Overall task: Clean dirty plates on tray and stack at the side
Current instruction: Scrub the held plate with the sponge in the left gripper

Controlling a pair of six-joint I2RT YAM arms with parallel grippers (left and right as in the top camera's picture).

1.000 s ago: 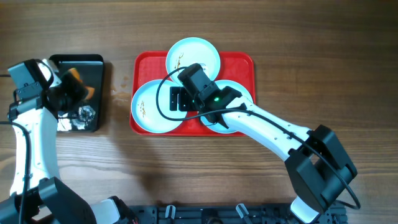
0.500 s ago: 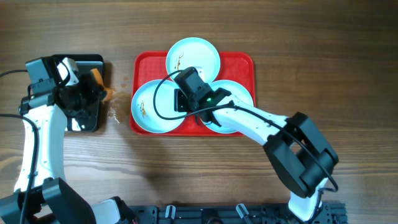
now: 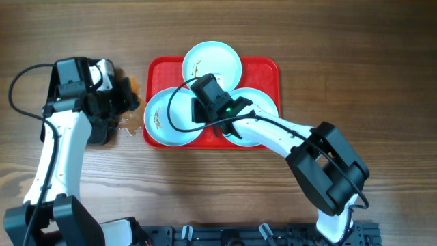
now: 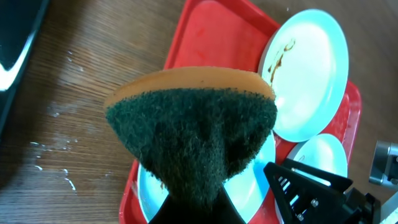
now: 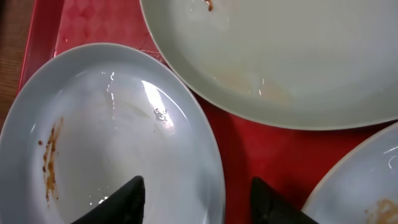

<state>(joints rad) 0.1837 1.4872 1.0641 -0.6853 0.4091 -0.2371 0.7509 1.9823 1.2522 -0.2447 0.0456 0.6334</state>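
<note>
The red tray holds three pale plates. One plate sits at the top, one at the left, and one at the right partly under my right arm. Brown streaks mark the left plate. My right gripper stands open astride that plate's right rim, one finger over the plate and one over the tray's floor. My left gripper is shut on an orange sponge with a dark green pad, hanging over the table just left of the tray.
A black tray lies at the far left, mostly under my left arm. White droplets spot the wood between it and the red tray. Bare wooden table surrounds both trays.
My left arm has carried the sponge rightward from the black tray to the red tray's left edge. My right gripper has lowered at the left plate's rim.
</note>
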